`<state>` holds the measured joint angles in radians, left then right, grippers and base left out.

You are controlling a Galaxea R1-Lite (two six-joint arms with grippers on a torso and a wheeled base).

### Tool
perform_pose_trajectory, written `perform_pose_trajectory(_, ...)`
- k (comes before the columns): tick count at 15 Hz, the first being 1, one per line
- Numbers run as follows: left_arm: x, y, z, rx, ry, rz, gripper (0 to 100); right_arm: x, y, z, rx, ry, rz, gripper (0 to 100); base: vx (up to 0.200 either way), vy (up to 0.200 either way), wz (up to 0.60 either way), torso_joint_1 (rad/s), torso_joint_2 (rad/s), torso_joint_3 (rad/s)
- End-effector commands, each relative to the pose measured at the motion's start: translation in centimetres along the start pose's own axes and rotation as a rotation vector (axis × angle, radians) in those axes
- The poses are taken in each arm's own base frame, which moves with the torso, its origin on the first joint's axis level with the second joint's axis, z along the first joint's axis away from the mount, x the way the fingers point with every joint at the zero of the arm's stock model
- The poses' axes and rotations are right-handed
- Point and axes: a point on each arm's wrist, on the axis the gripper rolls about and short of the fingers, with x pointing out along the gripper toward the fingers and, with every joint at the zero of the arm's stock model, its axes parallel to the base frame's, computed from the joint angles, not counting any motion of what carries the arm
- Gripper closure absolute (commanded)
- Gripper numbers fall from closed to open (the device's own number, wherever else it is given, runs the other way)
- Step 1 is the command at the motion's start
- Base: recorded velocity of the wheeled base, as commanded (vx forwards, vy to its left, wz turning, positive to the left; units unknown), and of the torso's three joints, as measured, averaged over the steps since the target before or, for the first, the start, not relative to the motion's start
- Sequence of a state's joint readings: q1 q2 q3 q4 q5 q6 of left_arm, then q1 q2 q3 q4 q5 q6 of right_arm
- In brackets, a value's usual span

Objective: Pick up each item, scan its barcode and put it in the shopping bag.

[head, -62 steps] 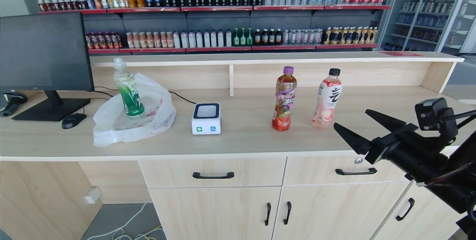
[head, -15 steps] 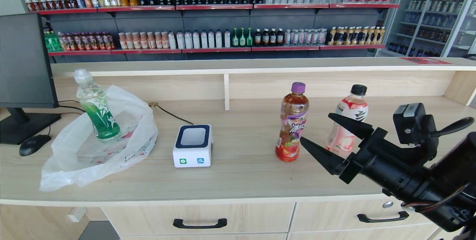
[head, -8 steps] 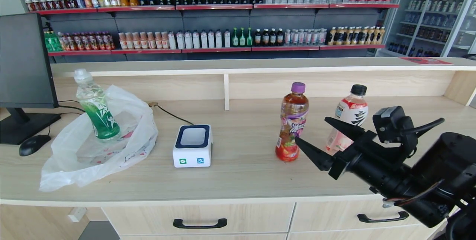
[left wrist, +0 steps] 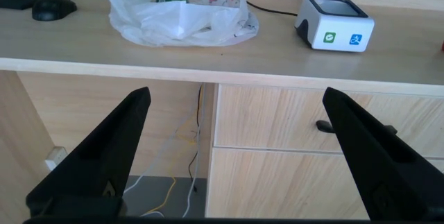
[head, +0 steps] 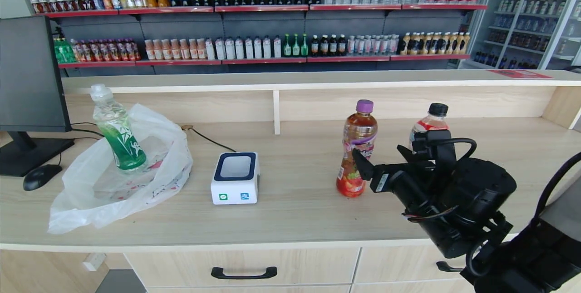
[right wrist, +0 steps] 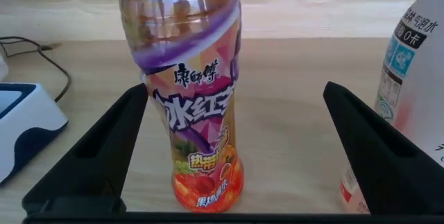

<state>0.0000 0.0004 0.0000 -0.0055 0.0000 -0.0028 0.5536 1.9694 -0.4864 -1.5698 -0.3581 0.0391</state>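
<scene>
Facing purple-capped orange plastic bottle (right wrist: 201,99), right gripper (head: 376,151) jaws apart, squared for side grasp; left gripper (left wrist: 234,93) also apart, unused

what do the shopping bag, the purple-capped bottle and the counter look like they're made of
shopping bag: thin translucent white plastic film, crumpled and slightly see-through.
purple-capped bottle: clear glossy plastic, likely PET; the drink shows through.
counter: matte light wood grain, probably laminate or veneer.
</scene>
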Motion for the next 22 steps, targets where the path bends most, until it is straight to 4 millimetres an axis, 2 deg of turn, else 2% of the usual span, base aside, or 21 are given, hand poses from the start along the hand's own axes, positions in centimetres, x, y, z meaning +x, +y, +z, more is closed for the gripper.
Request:
perform_pose_trajectory(1, 0.0, 0.0, 0.0, 0.000, -0.001, 0.000, 0, 0.7, 0.2, -1.7, -0.020, 0.042, -0.004, 0, 0.000, 0.000, 0.00, 0.000, 0.00, 0.000)
perform_pose_trajectory(6, 0.0, 0.0, 0.0, 0.000, -0.001, 0.000, 0, 0.4, 1.2, -2.1, -0.039, 0.056, 0.033, 0, 0.000, 0.000, 0.00, 0.000, 0.00, 0.000)
perform_pose_trajectory(10, 0.0, 0.0, 0.0, 0.000, -0.001, 0.000, 0, 2.0, 1.8, -2.7, -0.036, 0.035, 0.026, 0, 0.000, 0.000, 0.00, 0.000, 0.00, 0.000)
perform_pose_trajectory(22, 0.0, 0.0, 0.0, 0.000, -0.001, 0.000, 0, 4.9, 2.8, -3.7, -0.015, -0.008, 0.021, 0, 0.000, 0.000, 0.00, 0.000, 0.00, 0.000)
